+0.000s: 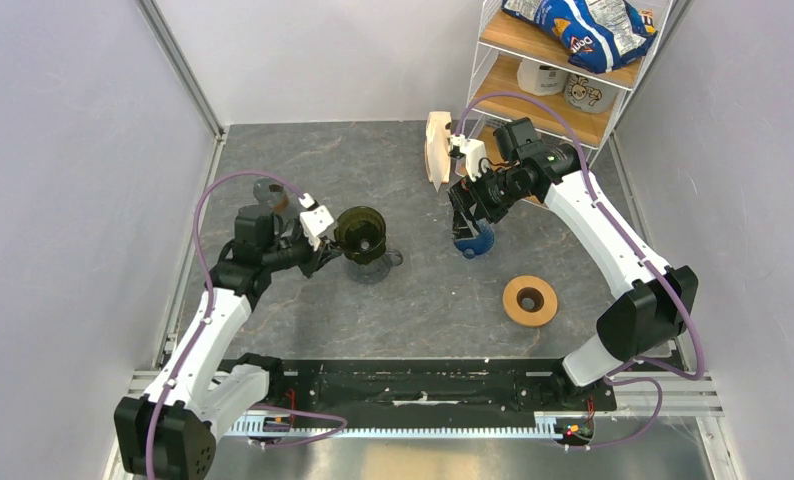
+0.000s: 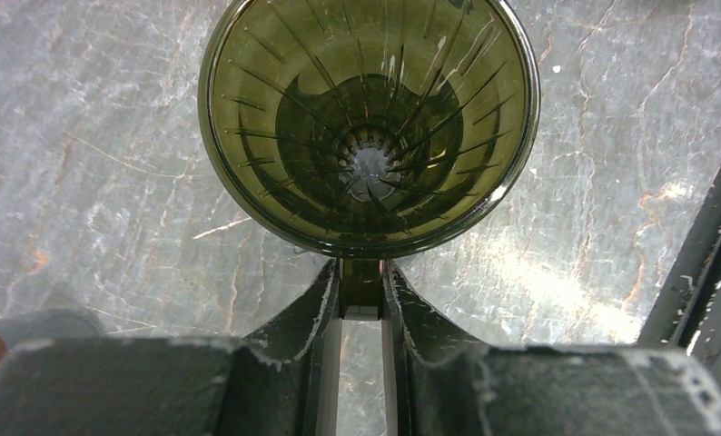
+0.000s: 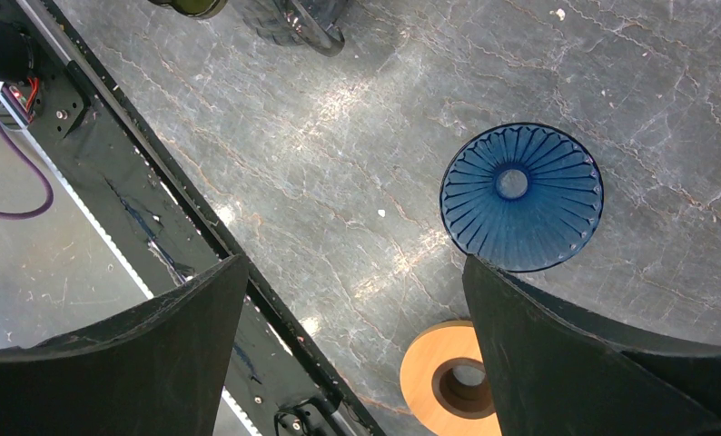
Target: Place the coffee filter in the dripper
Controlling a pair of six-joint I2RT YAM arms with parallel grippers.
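The dark olive-green dripper (image 1: 360,230) sits mouth-up and empty, left of centre, over the clear glass carafe (image 1: 378,264). It fills the left wrist view (image 2: 368,118). My left gripper (image 1: 325,246) is shut on the dripper's small side handle (image 2: 360,283). My right gripper (image 1: 465,214) hangs open and empty above the blue ribbed cone (image 1: 472,240), which lies just beyond its fingers in the right wrist view (image 3: 521,196). A thick cream stack of filters (image 1: 436,148) stands upright at the back. No single loose coffee filter is in view.
A wooden ring (image 1: 530,300) lies on the table at the front right, and also shows in the right wrist view (image 3: 443,377). A wire shelf rack (image 1: 558,95) with a chip bag stands at the back right. A small round grey-brown object (image 1: 271,195) lies behind my left wrist.
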